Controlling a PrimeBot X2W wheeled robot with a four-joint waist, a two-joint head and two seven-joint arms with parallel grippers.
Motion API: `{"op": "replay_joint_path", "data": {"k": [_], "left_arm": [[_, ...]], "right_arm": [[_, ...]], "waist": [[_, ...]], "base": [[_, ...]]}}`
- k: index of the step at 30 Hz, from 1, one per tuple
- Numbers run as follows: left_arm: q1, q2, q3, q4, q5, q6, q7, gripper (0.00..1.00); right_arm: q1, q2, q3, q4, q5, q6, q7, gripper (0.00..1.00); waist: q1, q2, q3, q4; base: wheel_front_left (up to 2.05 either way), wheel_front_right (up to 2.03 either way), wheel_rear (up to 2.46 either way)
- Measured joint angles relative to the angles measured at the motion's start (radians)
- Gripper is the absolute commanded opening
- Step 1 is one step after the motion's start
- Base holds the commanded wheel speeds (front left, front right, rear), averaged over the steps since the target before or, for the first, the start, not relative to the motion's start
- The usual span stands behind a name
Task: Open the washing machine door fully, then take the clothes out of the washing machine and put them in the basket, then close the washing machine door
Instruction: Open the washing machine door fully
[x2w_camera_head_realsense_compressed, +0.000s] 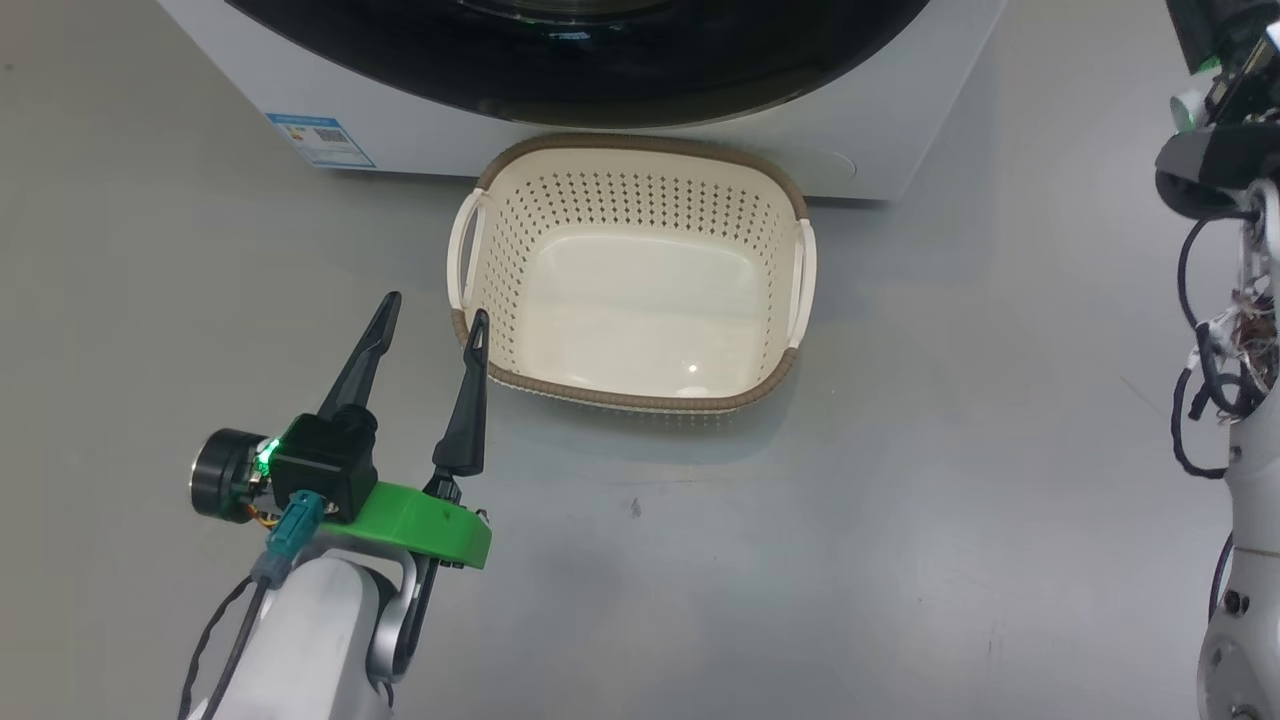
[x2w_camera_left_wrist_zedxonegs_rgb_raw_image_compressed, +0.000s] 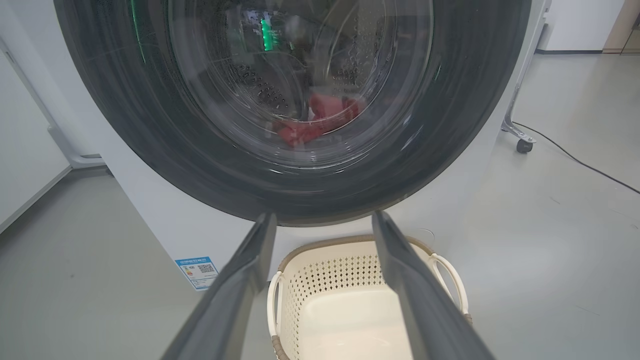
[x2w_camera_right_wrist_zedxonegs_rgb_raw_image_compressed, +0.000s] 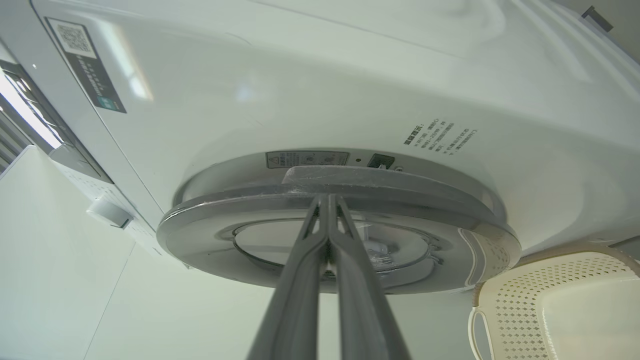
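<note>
My right gripper (x2w_camera_right_wrist_zedxonegs_rgb_raw_image_compressed: 326, 198) has its two fingers pressed flat together with nothing between them. The tips sit up against the rim of the washing machine door (x2w_camera_right_wrist_zedxonegs_rgb_raw_image_compressed: 250, 222), just under a raised grey lip (x2w_camera_right_wrist_zedxonegs_rgb_raw_image_compressed: 325, 175) on that rim. From this angle I can't say whether the tips are hooked behind the lip or only resting on it. My left gripper (x2w_camera_head_realsense_compressed: 436, 308) is spread wide and holds nothing, hovering well above the floor (x2w_camera_head_realsense_compressed: 800, 560), higher than the basket and towards its near-left corner.

The door looks shut, or barely off its seat, on the front of the washing machine (x2w_camera_left_wrist_zedxonegs_rgb_raw_image_compressed: 165, 225). I judge it a stiff, fairly heavy hinged slab with a glossy black face and a bulging glass window (x2w_camera_left_wrist_zedxonegs_rgb_raw_image_compressed: 300, 75), both too slick for any purchase. The rim lip is the place to pull from, swinging it along its arc rather than straight out.

The clothes (x2w_camera_left_wrist_zedxonegs_rgb_raw_image_compressed: 315, 125) show red through the glass, heaped low in the drum (x2w_camera_left_wrist_zedxonegs_rgb_raw_image_compressed: 260, 90). They should be light, limp and prone to drape and snag on the seal, so I'd pinch a bunched fold near the top of the heap, not an edge.

The basket is empty, right against the machine's front below the door. It looks light enough to skid if nudged
</note>
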Motion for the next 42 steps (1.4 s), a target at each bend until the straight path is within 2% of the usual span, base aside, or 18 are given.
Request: {"op": "replay_joint_path", "data": {"k": [10, 15, 26, 39, 42], "left_arm": [[-0.055, -0.009, -0.048, -0.002, 0.0, -0.014, 0.0, 1.0], [-0.073, -0.012, -0.053, -0.001, -0.001, -0.014, 0.0, 1.0], [-0.101, -0.015, -0.077, -0.012, -0.039, -0.012, 0.0, 1.0], [-0.119, -0.018, -0.095, -0.015, -0.06, 0.007, 0.0, 1.0], [-0.126, -0.018, -0.097, -0.015, -0.062, 0.01, 0.0, 1.0]], "right_arm": [[-0.163, -0.078, 0.004, 0.053, 0.017, -0.07, 0.092, 0.0], [-0.218, -0.106, 0.028, 0.085, -0.002, -0.07, 0.118, 0.0], [-0.328, -0.126, 0.062, 0.14, -0.019, -0.079, 0.16, 0.0], [-0.379, -0.138, 0.075, 0.216, -0.015, -0.076, 0.207, 0.0], [-0.379, -0.143, 0.079, 0.226, -0.005, -0.066, 0.231, 0.0]], "waist": [[0.0, 0.0, 0.073, 0.061], [0.0, 0.0, 0.105, 0.091], [0.0001, 0.0, 0.155, 0.137], [0.0001, 0.0, 0.182, 0.153], [0.0, 0.0, 0.183, 0.152]], "base": [[0.0, 0.0, 0.0], [0.0, 0.0, 0.0], [0.0, 0.0, 0.0], [0.0, 0.0, 0.0], [0.0, 0.0, 0.0]]}}
